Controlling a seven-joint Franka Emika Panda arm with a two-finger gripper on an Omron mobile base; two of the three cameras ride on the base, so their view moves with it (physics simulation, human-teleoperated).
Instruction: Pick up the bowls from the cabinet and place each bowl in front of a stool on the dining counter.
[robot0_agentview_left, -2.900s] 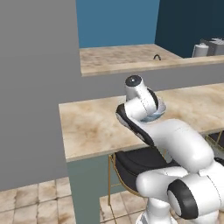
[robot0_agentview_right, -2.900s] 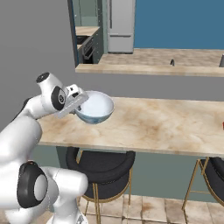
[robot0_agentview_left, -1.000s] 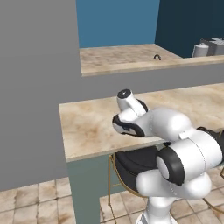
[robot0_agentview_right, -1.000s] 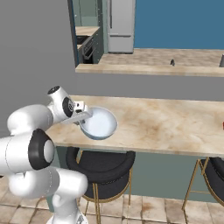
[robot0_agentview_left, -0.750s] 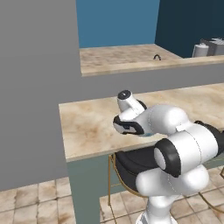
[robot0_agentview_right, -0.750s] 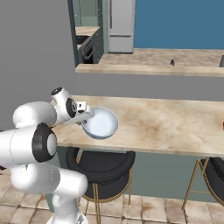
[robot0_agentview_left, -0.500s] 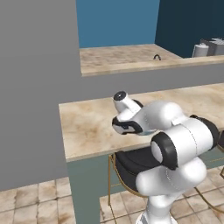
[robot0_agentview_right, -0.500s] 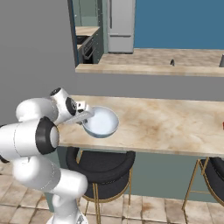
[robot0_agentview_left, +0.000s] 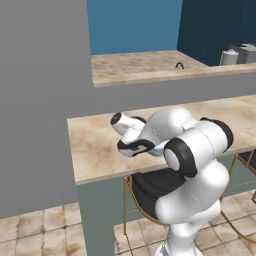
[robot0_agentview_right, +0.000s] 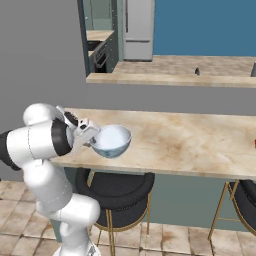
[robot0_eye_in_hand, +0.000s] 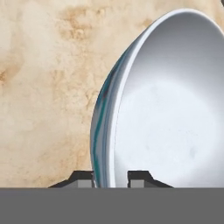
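My gripper (robot0_agentview_right: 92, 139) is shut on the rim of the white bowl with the blue pattern (robot0_agentview_right: 111, 141). The bowl hangs low over the beige marble dining counter (robot0_agentview_right: 175, 145), near its front edge; I cannot tell whether it touches. A black stool on a gold frame (robot0_agentview_right: 117, 187) stands right below it. In the hand view the gripper (robot0_eye_in_hand: 110, 179) pinches the rim of the bowl (robot0_eye_in_hand: 166, 109) between its fingertips (robot0_eye_in_hand: 83, 178), with the marble counter (robot0_eye_in_hand: 43, 87) behind. In the left base view my arm hides most of the bowl (robot0_agentview_left: 159, 148). Kitchen cabinets show at the back in the right base view.
A second stool (robot0_agentview_right: 247, 197) stands at the counter's right end, with a sliver of something red (robot0_agentview_right: 254, 145) on the top above it. A grey wall (robot0_agentview_left: 35, 100) rises left of the counter. Behind runs a higher marble ledge (robot0_agentview_right: 175, 75).
Over three seconds the bowl has come down toward the counter. In the last second it moved left along the counter, while my elbow swung nearer the left base camera.
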